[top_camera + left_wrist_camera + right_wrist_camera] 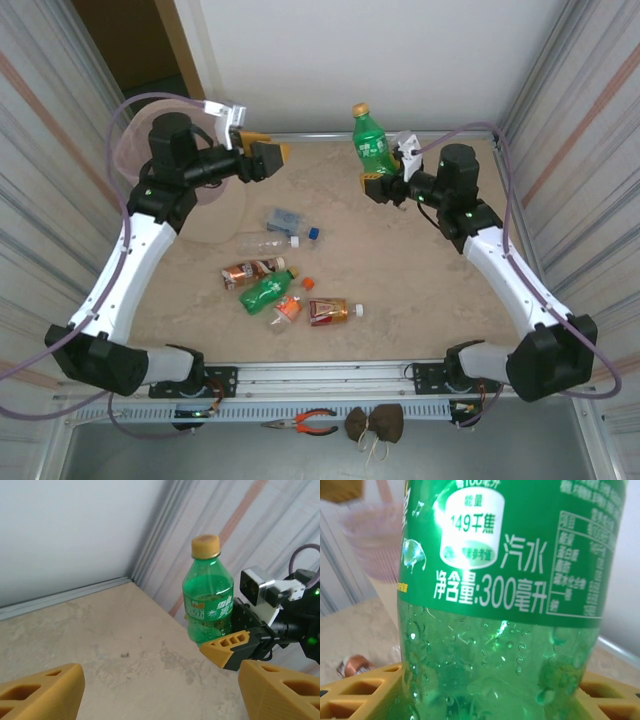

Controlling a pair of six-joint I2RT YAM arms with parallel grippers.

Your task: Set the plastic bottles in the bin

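Note:
My right gripper (379, 186) is shut on the lower body of an upright green bottle (370, 138) with a yellow cap, held above the far right of the table. The same green bottle (207, 600) stands in front of the left wrist camera; up close in the right wrist camera its label and wet body (500, 630) sit between my yellow fingers (350, 700). My left gripper (266, 153) hangs open and empty at the far left, facing that bottle. The pink-lined bin (128, 150) stands behind the left arm, partly hidden. Several bottles lie mid-table: clear (264, 241), amber (250, 272), green (267, 293), red-labelled (331, 312).
A flattened bluish bottle (285, 219) with a blue cap, a small orange bottle (288, 308) and an orange cap (308, 283) lie among them. Corrugated walls close both sides. Pliers (305, 422) and brown lumps (376, 424) rest below the table's near rail.

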